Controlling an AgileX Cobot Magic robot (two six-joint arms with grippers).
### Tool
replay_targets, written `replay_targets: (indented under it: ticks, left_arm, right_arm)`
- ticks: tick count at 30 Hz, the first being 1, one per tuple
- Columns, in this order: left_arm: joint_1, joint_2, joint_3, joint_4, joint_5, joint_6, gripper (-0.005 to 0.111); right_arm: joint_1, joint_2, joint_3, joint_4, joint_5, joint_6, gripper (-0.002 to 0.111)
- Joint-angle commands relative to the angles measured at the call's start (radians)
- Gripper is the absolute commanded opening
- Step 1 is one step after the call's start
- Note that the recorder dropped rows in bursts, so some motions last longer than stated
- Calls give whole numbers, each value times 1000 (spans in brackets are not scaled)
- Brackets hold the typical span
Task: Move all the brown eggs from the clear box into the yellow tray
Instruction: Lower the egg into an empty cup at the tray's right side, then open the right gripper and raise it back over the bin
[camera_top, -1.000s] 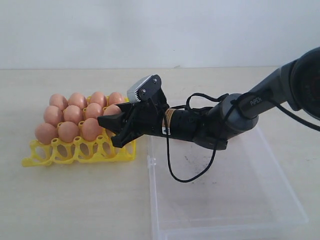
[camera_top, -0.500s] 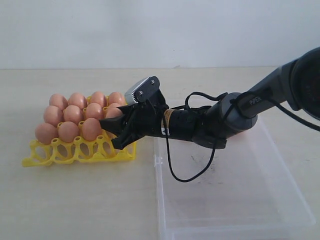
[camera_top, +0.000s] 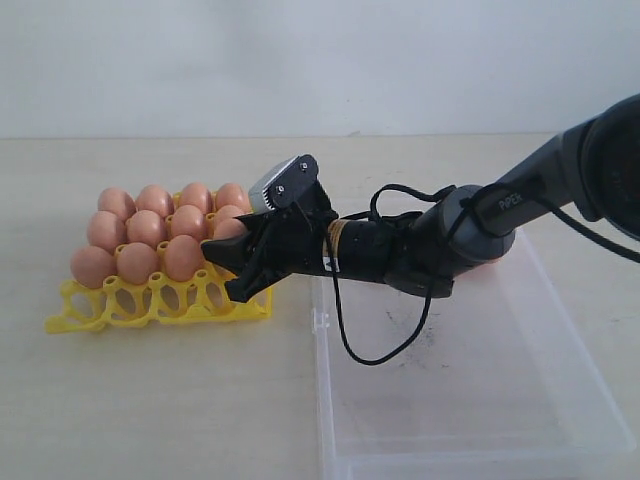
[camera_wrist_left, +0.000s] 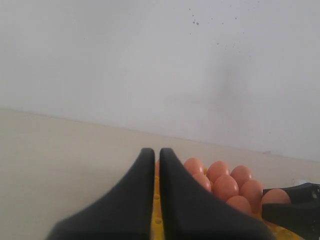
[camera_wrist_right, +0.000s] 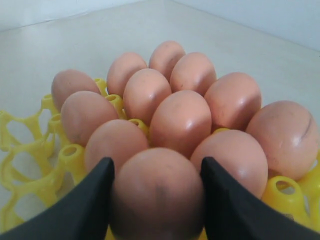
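Your right end effector (camera_wrist_right: 157, 160) pinches one brown egg (camera_wrist_right: 157, 200) between its fingers, low over the right edge of the yellow tray (camera_top: 100, 312), next to the brown eggs (camera_top: 146, 228) seated there. Your left end effector (camera_wrist_left: 156, 150) is pressed together. Tray and clear box (camera_top: 560, 400) rest on a pale beige surface (camera_top: 150, 400) before a plain white wall (camera_top: 300, 60). Since a second ago, the box has slid rightward, away from the tray.

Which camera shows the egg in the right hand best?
Right wrist view: the egg fills the foreground, gripped by the right hand. Exterior view: mostly hidden behind the hand. Left wrist view: visible between the right hand's fingers, at the right edge.
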Motion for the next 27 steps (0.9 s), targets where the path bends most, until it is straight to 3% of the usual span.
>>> replay_targets:
  ticks: [1, 8, 16, 22, 27]
  left_arm:
    - [-4, 4, -4, 0, -6, -1, 4]
    - [-4, 4, -4, 0, -6, -1, 4]
    - [-4, 4, -4, 0, -6, -1, 4]
    - [-4, 4, -4, 0, -6, -1, 4]
    - [-4, 4, -4, 0, -6, -1, 4]
  right_arm:
    - [-6, 1, 6, -1, 44, 9, 44]
    - [-6, 1, 6, 3, 70, 11, 57]
    - [-6, -33, 6, 10, 58, 20, 57]
    - [-6, -179, 6, -6, 155, 119, 57]
    - [-6, -308, 6, -202, 206, 286, 53]
